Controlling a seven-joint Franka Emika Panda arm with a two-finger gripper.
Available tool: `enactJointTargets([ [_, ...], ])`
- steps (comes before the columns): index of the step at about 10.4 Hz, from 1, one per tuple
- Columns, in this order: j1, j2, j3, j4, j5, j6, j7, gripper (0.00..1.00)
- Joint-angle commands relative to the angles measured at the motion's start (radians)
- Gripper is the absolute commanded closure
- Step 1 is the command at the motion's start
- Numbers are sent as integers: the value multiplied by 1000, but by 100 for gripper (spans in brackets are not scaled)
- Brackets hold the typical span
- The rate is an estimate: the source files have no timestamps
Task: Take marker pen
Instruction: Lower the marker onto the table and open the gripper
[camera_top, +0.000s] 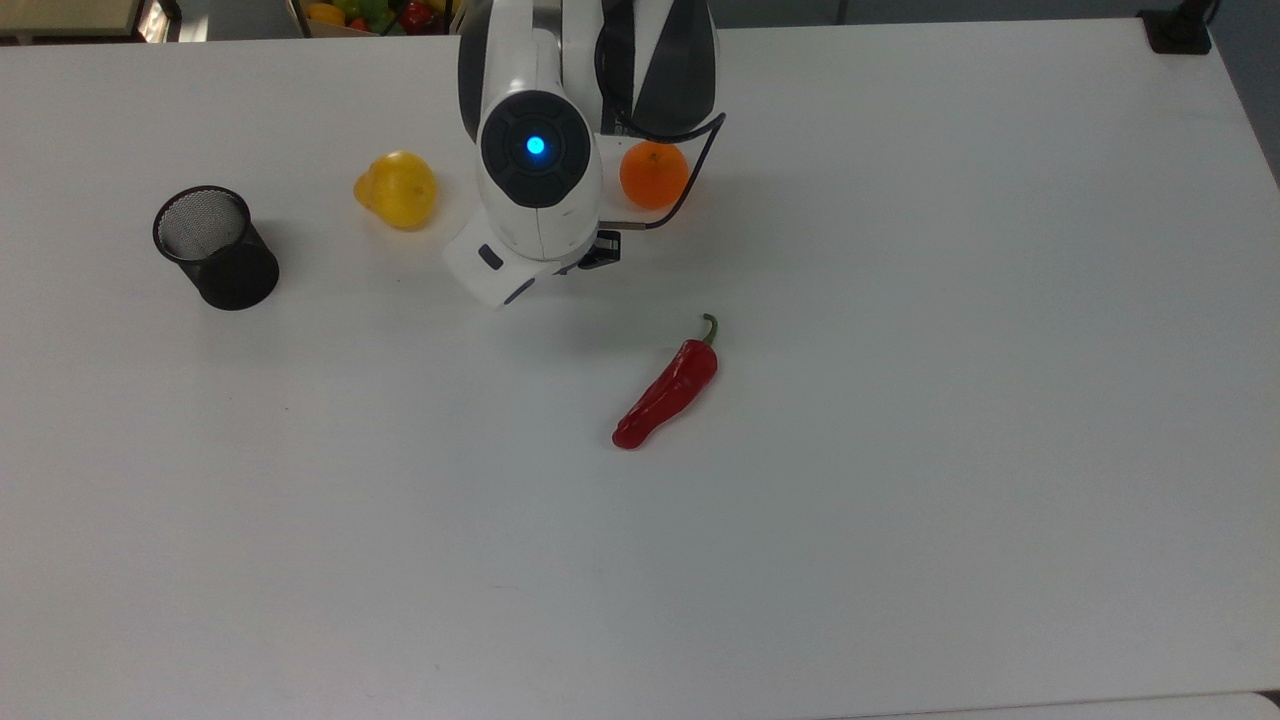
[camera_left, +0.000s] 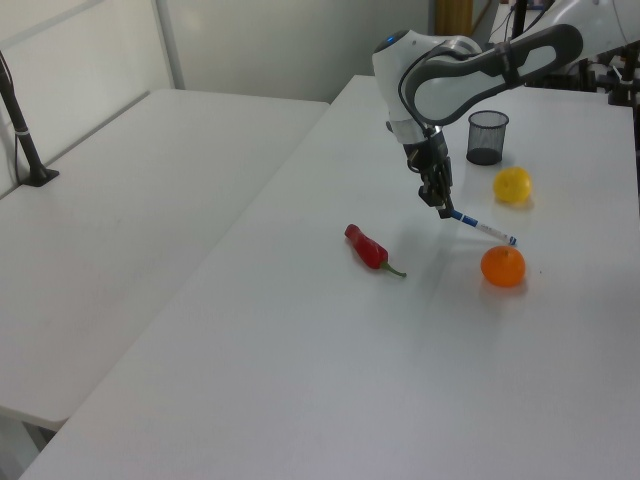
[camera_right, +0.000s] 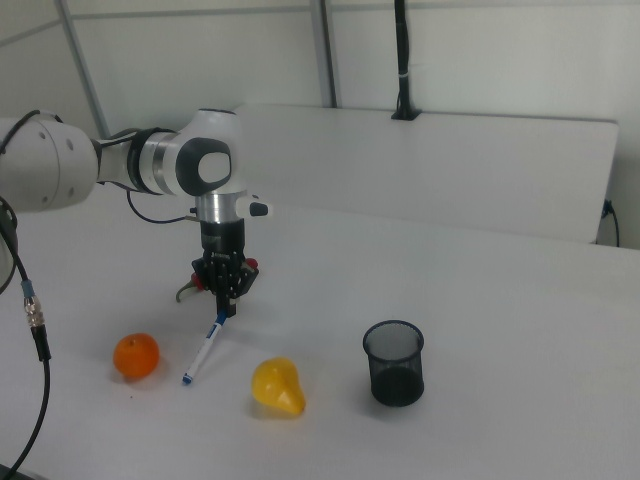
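Observation:
The marker pen (camera_left: 485, 228) is a slim white barrel with a blue cap. It hangs tilted from my gripper (camera_left: 443, 207), which is shut on its capped upper end. In the right view the marker pen (camera_right: 205, 350) slants down from the gripper (camera_right: 226, 306) toward the table, and its small blue end lies between the orange and the yellow fruit. I cannot tell whether that end touches the table. In the top view the arm's white wrist (camera_top: 537, 190) stands over this spot.
A red pepper (camera_top: 668, 390) lies mid-table. An orange (camera_top: 654, 175) sits just to the top view's right of the wrist. A yellow fruit (camera_top: 398, 189) and a black mesh cup (camera_top: 215, 247) stand to the top view's left. The white table (camera_top: 900, 450) spreads wide.

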Motion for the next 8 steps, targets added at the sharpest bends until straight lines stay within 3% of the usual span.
enactJointTargets([
  [1,20,23,-14,-3,-12,39,-6,81],
  [2,20,28,-14,-5,-12,59,-4,78],
  [3,20,28,-14,-5,-12,67,-4,66],
  [5,20,23,-14,0,-21,65,-4,15],
  [6,15,11,-16,1,-32,62,-4,0],
  [8,6,-33,-26,3,-32,61,-3,0],
])
